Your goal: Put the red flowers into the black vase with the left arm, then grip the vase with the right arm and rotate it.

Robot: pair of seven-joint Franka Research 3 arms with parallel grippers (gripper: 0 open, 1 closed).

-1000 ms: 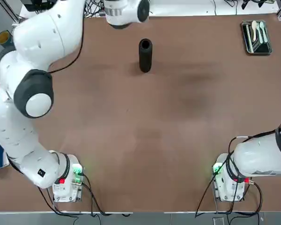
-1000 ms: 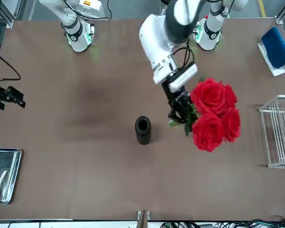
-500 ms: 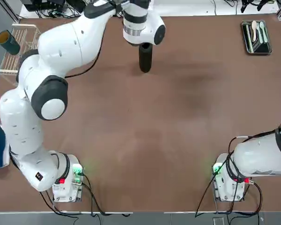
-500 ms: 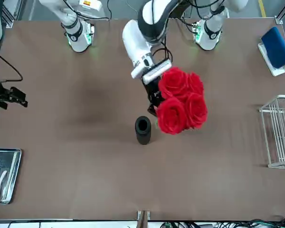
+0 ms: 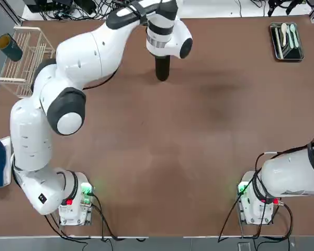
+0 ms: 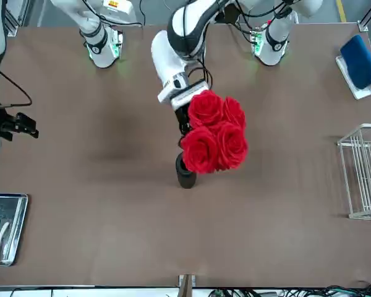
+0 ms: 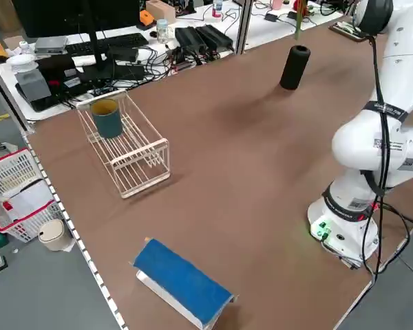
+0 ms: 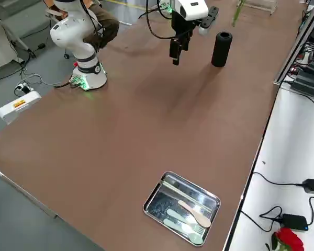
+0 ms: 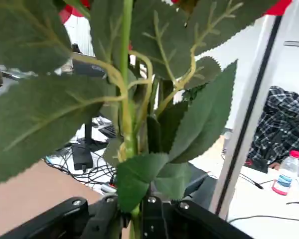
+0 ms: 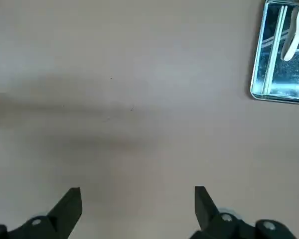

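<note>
The red flowers (image 6: 213,133) hang in my left gripper (image 6: 184,125), which is shut on their green stems (image 9: 125,99) just below the leaves. The bunch hovers directly over the black vase (image 6: 185,179), covering part of its mouth in the front view. In the top view my left wrist hides the upper end of the upright vase (image 5: 162,70), near the far middle of the table. My right gripper (image 6: 15,124) hangs above bare table well off to the robot's right. Its fingers (image 10: 72,204) stand wide apart with nothing between them.
A metal tray (image 5: 286,42) with spoons lies at the far right corner. A wire rack (image 5: 26,57) with a dark teal cup (image 5: 9,47) stands at the far left. A blue object (image 7: 182,282) lies near the left edge.
My left arm has swung the flowers sideways towards the vase, from beside it to right above its mouth. The right arm has edged slightly inward over the table.
</note>
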